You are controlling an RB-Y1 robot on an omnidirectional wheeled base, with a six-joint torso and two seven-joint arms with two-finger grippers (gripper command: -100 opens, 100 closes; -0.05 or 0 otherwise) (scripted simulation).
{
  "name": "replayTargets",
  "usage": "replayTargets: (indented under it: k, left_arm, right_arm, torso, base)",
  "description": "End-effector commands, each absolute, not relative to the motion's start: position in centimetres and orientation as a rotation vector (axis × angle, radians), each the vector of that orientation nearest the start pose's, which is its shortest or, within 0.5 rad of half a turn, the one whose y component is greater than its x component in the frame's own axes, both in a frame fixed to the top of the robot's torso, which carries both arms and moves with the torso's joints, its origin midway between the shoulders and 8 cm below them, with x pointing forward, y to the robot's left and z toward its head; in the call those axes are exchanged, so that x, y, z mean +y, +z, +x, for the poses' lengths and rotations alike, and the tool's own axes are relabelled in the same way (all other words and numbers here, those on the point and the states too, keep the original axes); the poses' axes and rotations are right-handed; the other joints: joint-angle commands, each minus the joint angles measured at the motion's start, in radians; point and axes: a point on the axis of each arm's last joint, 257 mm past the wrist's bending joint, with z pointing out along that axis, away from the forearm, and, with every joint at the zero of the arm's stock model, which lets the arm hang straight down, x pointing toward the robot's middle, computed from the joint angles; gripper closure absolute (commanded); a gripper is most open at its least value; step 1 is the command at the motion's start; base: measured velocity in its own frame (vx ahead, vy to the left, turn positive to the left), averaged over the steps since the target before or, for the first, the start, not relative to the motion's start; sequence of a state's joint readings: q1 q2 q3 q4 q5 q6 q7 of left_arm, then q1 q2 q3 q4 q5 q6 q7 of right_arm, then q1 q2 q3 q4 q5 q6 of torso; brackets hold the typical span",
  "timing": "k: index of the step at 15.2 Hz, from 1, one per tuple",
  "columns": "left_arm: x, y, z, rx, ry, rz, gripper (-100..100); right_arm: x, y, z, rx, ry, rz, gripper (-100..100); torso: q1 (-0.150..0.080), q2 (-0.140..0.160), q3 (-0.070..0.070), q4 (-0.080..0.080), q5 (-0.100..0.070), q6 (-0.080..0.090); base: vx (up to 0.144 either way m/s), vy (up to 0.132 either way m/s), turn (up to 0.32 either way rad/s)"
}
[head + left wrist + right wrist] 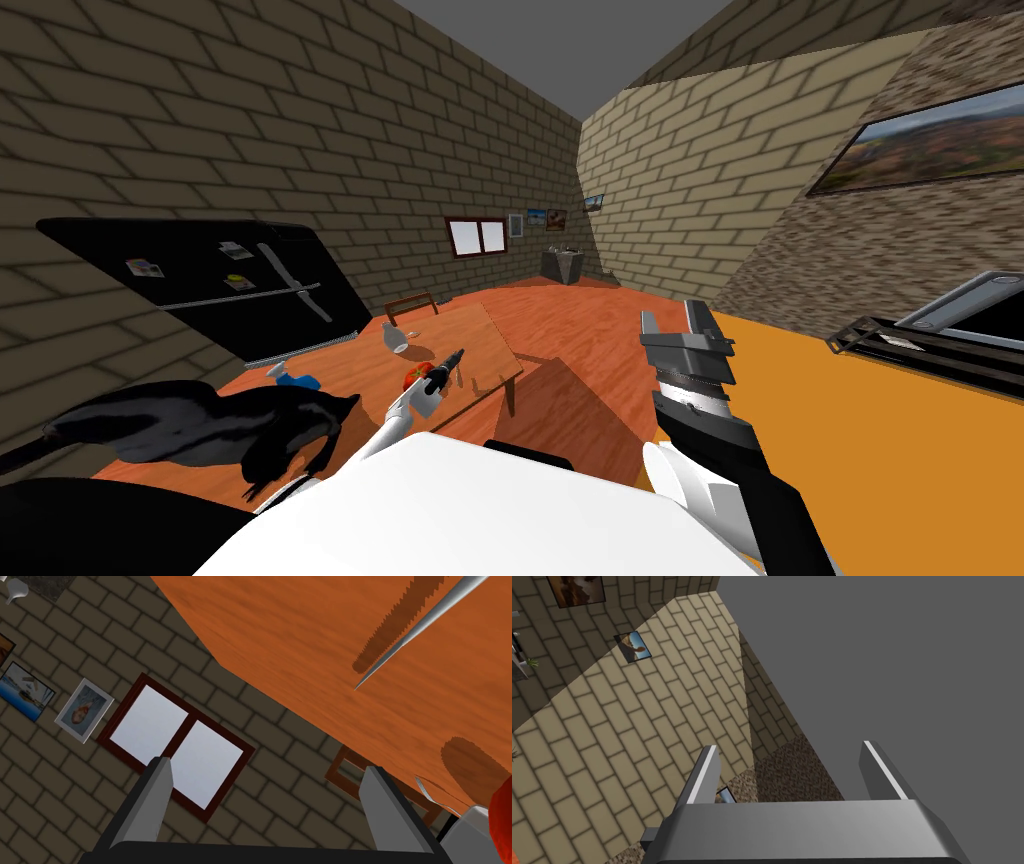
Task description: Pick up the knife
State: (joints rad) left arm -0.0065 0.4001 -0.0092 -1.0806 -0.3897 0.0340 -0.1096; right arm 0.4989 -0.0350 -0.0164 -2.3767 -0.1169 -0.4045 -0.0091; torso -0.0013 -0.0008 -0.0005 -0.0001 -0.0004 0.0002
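1. Nothing of the pick-up is done, as far as we can judge. The knife (425, 626) lies on the wooden counter (300, 636), its thin grey blade casting a toothed shadow beside it. The handle runs out of the wrist view.
2. Our left pincer (267, 766) is spread wide and carries nothing. It hangs over the counter. The knife is ahead of it and off to the side of one finger, not between the two.
3. Our right pincer (789, 746) is also spread and empty, raised high at our right side, well apart from the counter.
4. What is left, in our judgement: swing the left pincer over the knife, come down, close on it and lift.
5. Also on the counter are a fork (435, 798), close by a red tomato (502, 821), and farther off a white vase (392, 338).
6. Around us are brick walls, a red-framed window (175, 748), small pictures, a reddish wood floor, a black fridge (230, 290) on our left, and a brown chair back (410, 303) beyond the counter.
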Motion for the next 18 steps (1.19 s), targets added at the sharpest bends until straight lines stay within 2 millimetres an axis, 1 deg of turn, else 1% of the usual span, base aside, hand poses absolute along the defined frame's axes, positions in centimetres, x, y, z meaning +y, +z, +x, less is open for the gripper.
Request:
replayTargets:
  k: [1,2,4,5,7,8,9,10,11,13,14,15,16,17,18]
  left_arm:
    - [44.3,-43.8,46.5,1.901,-0.198,-0.842,-100]
    - [45.1,-43.9,46.8,1.914,-0.156,-0.837,-100]
    - [45.7,-45.1,45.8,1.936,-0.137,-0.856,-100]
    - [46.5,-45.1,46.1,1.946,-0.098,-0.849,-100]
    - [47.0,-46.2,45.2,1.967,-0.080,-0.867,-100]
    - [47.9,-46.5,45.1,1.983,-0.035,-0.867,-100]
    - [48.2,-47.2,44.5,1.995,-0.024,-0.878,-100]
    - [48.9,-47.1,44.7,2.005,0.013,-0.874,-100]
    - [49.2,-47.9,44.0,2.019,0.026,-0.885,-100]
    - [49.3,-48.0,43.8,2.023,0.029,-0.888,-100]
    - [50.1,-48.2,43.7,2.036,0.068,-0.888,-100]
    - [50.4,-48.8,43.1,2.048,0.079,-0.898,-100]
    - [51.0,-48.8,43.1,2.057,0.113,-0.896,-100]
    - [51.3,-49.5,42.3,2.072,0.127,-0.907,-100]
    - [52.1,-49.8,41.9,2.088,0.165,-0.912,-100]
  right_arm:
    - [-29.0,5.0,33.8,0.569,1.378,0.702,0]
    - [-29.0,5.0,33.8,0.569,1.378,0.702,0]
    - [-29.0,5.0,33.8,0.569,1.378,0.702,0]
    - [-29.0,5.0,33.8,0.569,1.378,0.702,0]
    - [-29.0,5.0,33.8,0.569,1.378,0.702,0]
    - [-29.0,5.0,33.8,0.569,1.378,0.702,0]
    - [-29.0,5.0,33.8,0.569,1.378,0.702,0]
    - [-29.0,5.0,33.8,0.569,1.378,0.702,0]
    - [-29.0,5.0,33.8,0.569,1.378,0.702,0]
    - [-29.0,5.0,33.8,0.569,1.378,0.702,0]
    - [-29.0,5.0,33.8,0.569,1.378,0.702,0]
    - [-29.0,5.0,33.8,0.569,1.378,0.702,0]
    - [-29.0,5.0,33.8,0.569,1.378,0.702,0]
    - [-29.0,5.0,33.8,0.569,1.378,0.702,0]
    - [-29.0,5.0,33.8,0.569,1.378,0.702,0]
  torso:
    - [0.000,0.000,0.000,0.000,0.000,0.000]
    - [0.000,0.000,0.000,0.000,0.000,0.000]
    - [-0.001,0.000,0.000,0.000,0.000,0.000]
    - [0.000,0.000,0.000,0.000,0.000,0.000]
    - [0.000,0.000,0.000,0.000,0.000,0.000]
    - [0.000,0.000,0.000,0.000,0.000,-0.001]
    - [0.000,0.000,0.000,0.000,0.000,0.000]
    - [0.000,0.000,0.000,0.000,0.000,0.000]
    - [-0.001,0.000,0.000,0.000,0.000,0.000]
    - [0.000,0.000,0.000,0.000,0.000,-0.001]
    - [0.000,0.000,0.000,0.000,0.000,-0.001]
    - [0.000,0.000,0.000,0.000,0.000,0.000]
    - [0.000,0.000,0.000,0.000,0.000,0.000]
    - [0.000,0.000,0.000,0.000,0.000,0.000]
    - [0.000,0.000,0.000,0.000,0.000,0.000]
  base:
    - [0.013,-0.016,-0.099]
    - [0.018,-0.023,-0.120]
    - [0.020,-0.017,-0.070]
    - [0.017,-0.014,-0.077]
    - [0.016,-0.013,-0.062]
    - [0.015,-0.017,-0.074]
    - [0.018,-0.018,-0.082]
    - [0.019,-0.020,-0.090]
    - [0.018,-0.018,-0.085]
    - [0.010,-0.008,-0.018]
    - [0.009,-0.011,-0.061]
    - [0.014,-0.013,-0.083]
    - [0.017,-0.017,-0.079]
    - [0.018,-0.017,-0.087]
    - [0.020,-0.017,-0.099]
